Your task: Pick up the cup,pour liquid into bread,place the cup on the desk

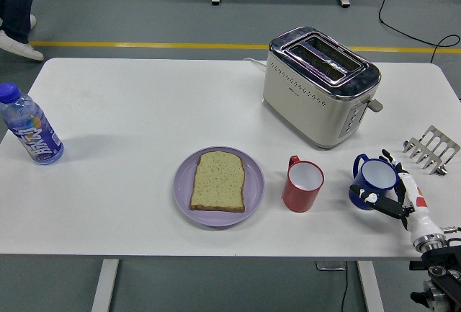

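Observation:
A blue cup (373,181) stands on the white table (144,103) at the right, its handle pointing left. My right hand (382,179) comes in from the lower right and is open. Its thumb lies along the cup's near side and the other fingers (390,159) reach past its far right side. The cup still rests on the table. A slice of bread (218,180) lies on a purple plate (184,195) near the table's front middle. A red cup (302,185) stands between the plate and the blue cup. My left arm is out of view.
A cream toaster (320,85) stands behind the cups. A metal toast rack (431,150) sits at the right edge, close to my hand. A plastic bottle (30,127) stands at the far left. A person's legs (16,6) show at the top left.

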You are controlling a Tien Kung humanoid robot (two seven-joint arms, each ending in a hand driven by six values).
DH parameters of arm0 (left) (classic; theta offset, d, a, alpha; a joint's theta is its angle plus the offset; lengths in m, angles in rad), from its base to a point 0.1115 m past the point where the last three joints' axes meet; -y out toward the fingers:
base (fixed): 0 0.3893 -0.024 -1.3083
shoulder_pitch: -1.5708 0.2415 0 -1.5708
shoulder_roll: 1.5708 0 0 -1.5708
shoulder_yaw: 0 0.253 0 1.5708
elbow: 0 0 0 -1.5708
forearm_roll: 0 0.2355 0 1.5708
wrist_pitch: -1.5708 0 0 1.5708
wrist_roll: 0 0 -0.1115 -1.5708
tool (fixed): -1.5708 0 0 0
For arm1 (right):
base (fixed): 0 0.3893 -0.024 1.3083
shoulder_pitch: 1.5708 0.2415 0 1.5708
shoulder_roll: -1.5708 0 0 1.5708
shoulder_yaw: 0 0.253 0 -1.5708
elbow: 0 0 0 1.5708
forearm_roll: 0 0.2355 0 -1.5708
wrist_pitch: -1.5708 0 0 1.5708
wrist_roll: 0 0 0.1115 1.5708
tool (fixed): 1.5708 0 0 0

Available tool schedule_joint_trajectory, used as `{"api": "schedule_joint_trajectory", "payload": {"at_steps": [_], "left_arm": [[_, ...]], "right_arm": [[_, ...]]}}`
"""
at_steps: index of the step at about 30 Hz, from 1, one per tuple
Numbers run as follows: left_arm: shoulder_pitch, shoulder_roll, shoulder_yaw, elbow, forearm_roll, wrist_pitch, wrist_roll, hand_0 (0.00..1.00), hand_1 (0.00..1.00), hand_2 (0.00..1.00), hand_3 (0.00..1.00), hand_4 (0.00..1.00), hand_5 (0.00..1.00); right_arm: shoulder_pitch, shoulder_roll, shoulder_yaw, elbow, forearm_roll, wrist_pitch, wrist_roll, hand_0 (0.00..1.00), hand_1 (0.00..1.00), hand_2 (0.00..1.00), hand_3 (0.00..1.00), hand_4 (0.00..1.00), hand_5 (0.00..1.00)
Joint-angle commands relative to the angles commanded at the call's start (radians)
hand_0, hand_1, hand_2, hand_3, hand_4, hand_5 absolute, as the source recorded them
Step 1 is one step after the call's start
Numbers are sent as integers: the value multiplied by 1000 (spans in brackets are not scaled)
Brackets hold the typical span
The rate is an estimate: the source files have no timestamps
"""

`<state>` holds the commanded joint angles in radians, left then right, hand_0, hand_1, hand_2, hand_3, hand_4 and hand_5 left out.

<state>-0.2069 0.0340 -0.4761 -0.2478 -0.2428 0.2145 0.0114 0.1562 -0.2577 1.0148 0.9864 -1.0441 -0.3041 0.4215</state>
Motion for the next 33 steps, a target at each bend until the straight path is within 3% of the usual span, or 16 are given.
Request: {"api": "schedule_joint_trajectory", "payload": {"at_steps": [19, 32, 33], "left_arm": [[-3, 0, 6, 0, -10, -1, -4, 690, 756, 773, 611, 396, 998], [-3, 0, 6, 0, -11, -2, -4, 690, 756, 773, 611, 396, 998], [-3, 0, 7, 0, -12, -2, -4, 690, 756, 773, 611, 396, 998]], "right_arm": [[22, -1, -39, -29, 62, -21, 23, 958, 822, 912, 995, 998, 167], [37, 1, -56, -51, 92, -27, 30, 924, 786, 885, 939, 998, 162], [37, 2, -57, -52, 94, -27, 30, 901, 757, 851, 889, 984, 156]]}}
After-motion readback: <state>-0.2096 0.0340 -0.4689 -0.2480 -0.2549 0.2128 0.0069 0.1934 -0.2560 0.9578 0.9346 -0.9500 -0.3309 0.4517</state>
